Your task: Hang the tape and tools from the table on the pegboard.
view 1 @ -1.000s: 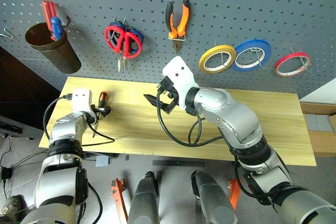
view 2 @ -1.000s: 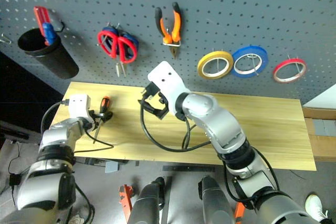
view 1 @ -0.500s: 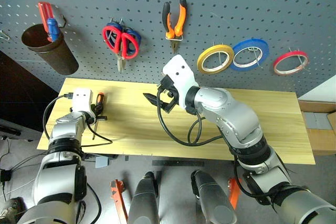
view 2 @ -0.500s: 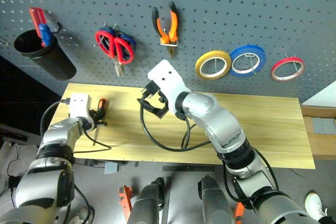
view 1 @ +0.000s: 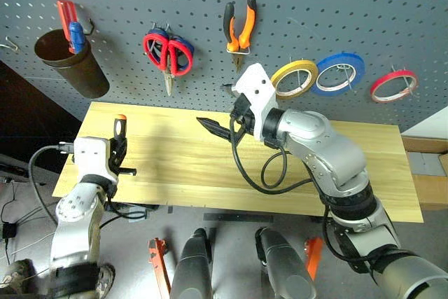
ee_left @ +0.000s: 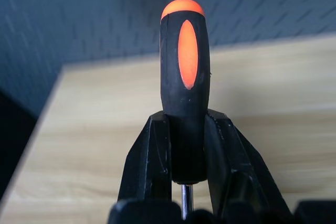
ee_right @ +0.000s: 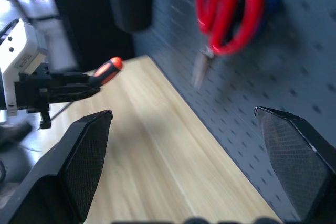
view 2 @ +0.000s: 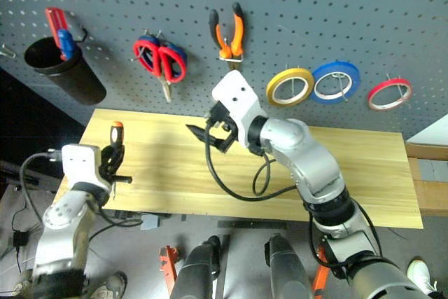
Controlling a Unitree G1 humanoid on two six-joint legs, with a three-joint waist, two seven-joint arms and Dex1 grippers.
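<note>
My left gripper [view 1: 117, 153] is shut on the slim screwdriver [view 1: 120, 129] with the orange-and-black handle [ee_left: 184, 77]. It holds the screwdriver above the left end of the table [view 1: 210, 166], handle end toward the pegboard [view 1: 350, 5]. My right gripper [view 1: 222, 127] hangs open and empty over the table's middle, close to the pegboard. The red-handled scissors [view 1: 168, 50], the orange-and-black pliers [view 1: 239, 26] and the yellow tape [view 1: 275, 80] hang on the pegboard.
A black cup [view 1: 70, 64] at the pegboard's left holds a red and a blue screwdriver. Blue-handled scissors hang behind the red ones. A blue tape ring [view 1: 343, 56] and a red tape ring [view 1: 373, 90] hang right of the yellow tape. A black cable loops under my right arm.
My left gripper has shut on the screwdriver, lifted it off the table and drawn back toward me. My right gripper has risen a little to the right, still open.
</note>
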